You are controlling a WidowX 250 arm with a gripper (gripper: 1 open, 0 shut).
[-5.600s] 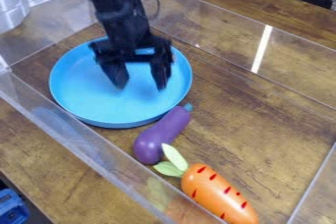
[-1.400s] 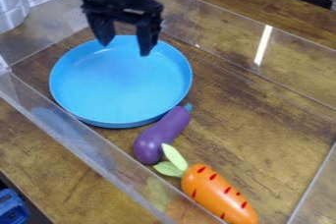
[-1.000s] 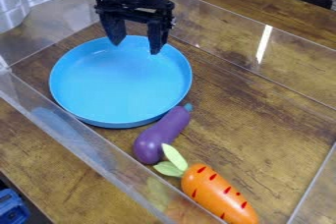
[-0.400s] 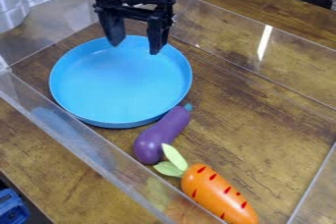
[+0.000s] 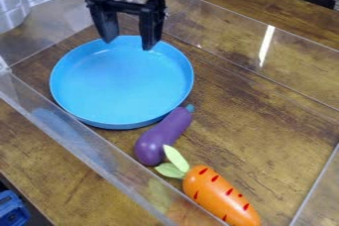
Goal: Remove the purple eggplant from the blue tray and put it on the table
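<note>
Purple eggplant (image 5: 163, 138) beside blue tray (image 5: 121, 83)

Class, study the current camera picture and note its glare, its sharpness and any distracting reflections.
Camera view: a thin bright streak of glare on the clear wall at upper right; pale, hazy reflections along the clear wall at lower left; the orange carrot fairly crisp, the dark gripper softer in outline.

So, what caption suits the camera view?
Black robot gripper above a round blue tray, glossy purple eggplant beside it on brown wooden table.
</note>
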